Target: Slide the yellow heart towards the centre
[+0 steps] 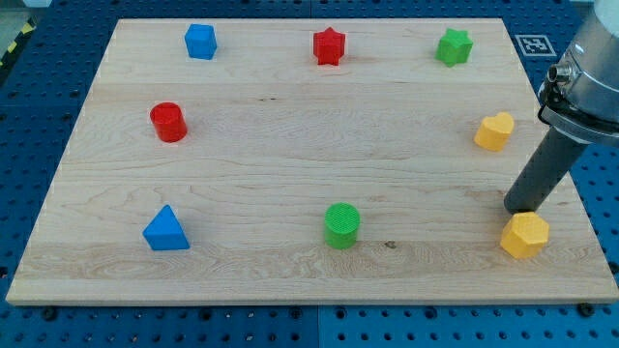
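yellow heart (494,130) at 11 o'clock of my tip (523,209) (bare rod, no jaws), apart, eight blocks, two yellow

Surface (290,145) carries eight blocks. Top row, view's left to right: blue block (200,42), red star (329,45), green star (454,46). Middle: red cylinder (168,122) left, yellow heart (494,130) right. Bottom row: blue triangle (166,230), green cylinder (341,224), yellow hexagon (524,235). My tip (523,209) stands between heart and hexagon, just beside the hexagon.
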`<state>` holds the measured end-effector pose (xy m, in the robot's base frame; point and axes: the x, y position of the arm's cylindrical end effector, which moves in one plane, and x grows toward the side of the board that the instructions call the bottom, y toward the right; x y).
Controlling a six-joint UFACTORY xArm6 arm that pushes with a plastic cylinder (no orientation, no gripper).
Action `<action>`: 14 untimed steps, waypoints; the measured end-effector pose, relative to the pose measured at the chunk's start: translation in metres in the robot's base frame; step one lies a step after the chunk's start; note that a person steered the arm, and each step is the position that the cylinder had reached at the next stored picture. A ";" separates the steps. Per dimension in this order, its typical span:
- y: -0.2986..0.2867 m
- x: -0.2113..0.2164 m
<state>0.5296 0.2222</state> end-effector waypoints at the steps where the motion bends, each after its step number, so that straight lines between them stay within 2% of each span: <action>1: 0.000 0.000; 4: -0.069 -0.049; 8: -0.065 -0.041; 10: 0.008 -0.026; 11: 0.060 -0.038; 12: 0.083 -0.070; 13: 0.054 -0.108; 14: -0.025 -0.114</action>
<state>0.4157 0.1968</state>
